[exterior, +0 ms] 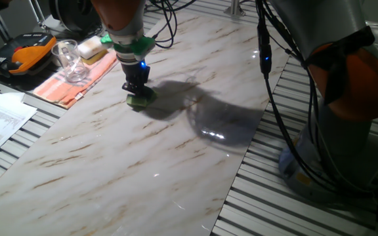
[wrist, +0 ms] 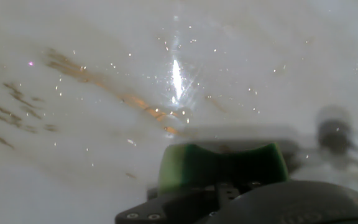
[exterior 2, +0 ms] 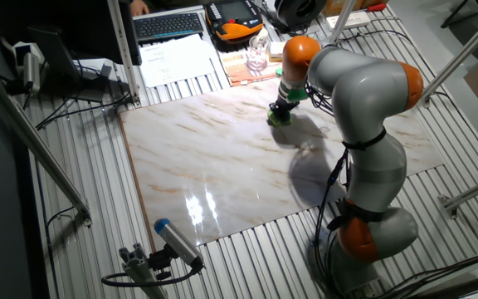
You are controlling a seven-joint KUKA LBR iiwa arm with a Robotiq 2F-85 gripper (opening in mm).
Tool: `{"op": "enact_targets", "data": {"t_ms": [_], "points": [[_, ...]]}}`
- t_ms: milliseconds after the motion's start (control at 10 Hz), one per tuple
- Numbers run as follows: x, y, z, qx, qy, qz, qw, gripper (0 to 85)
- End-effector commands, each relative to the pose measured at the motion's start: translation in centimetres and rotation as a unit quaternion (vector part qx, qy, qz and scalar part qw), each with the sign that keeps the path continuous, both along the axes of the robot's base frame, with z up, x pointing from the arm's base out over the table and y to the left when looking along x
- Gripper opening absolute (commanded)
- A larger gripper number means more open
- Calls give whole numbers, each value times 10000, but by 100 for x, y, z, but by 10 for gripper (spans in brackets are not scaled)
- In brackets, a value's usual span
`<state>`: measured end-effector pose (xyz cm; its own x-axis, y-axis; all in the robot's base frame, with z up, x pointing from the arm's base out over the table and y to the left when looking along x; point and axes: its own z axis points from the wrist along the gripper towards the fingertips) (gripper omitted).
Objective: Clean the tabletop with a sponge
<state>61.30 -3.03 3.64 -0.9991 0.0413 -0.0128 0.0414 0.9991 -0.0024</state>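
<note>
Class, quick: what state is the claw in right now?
Claw: closed on the green sponge, pressing it on the marble tabletop.

Tabletop (exterior: 143, 151): glossy white with thin brown veins, occupying the frame centre. Sponge (exterior: 138, 99): green, upper centre of the frame. Gripper (exterior: 136, 88): black, with a green collar and a blue light above it. Cloth (exterior: 71, 82): orange with pale stripes, upper left. Arm (exterior 2: 363, 91): grey with orange joints. Surrounding surface (exterior: 294, 210): grey slats.
</note>
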Motion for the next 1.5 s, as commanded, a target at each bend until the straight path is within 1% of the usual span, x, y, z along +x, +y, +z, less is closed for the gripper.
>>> {"op": "enact_targets", "data": {"t_ms": [0, 100, 200, 300, 400, 500, 600, 700, 800, 1000, 1200, 1300, 1400], "points": [[3, -5, 23, -20, -31, 25, 10000, 0], [-16, -5, 36, -83, -91, 93, 9999, 0], [-27, 5, 43, -92, -144, 138, 9998, 0], [-56, 1, 58, -161, -196, 212, 9995, 0], [-93, -8, 75, -144, -203, 281, 9993, 0], [-121, -10, 89, -167, -201, 311, 9992, 0], [-141, -11, 99, -227, -190, 363, 9989, 0], [-150, -10, 101, -242, -158, 394, 9988, 0], [-148, -14, 97, -318, -153, 446, 9984, 0], [-133, -58, 59, -386, -139, 513, 9978, 0], [-118, -168, -12, -399, -204, 579, 9973, 0], [-114, -230, -11, -406, -224, 624, 9970, 0], [-104, -304, 32, -367, -209, 672, 9968, 0]]}}
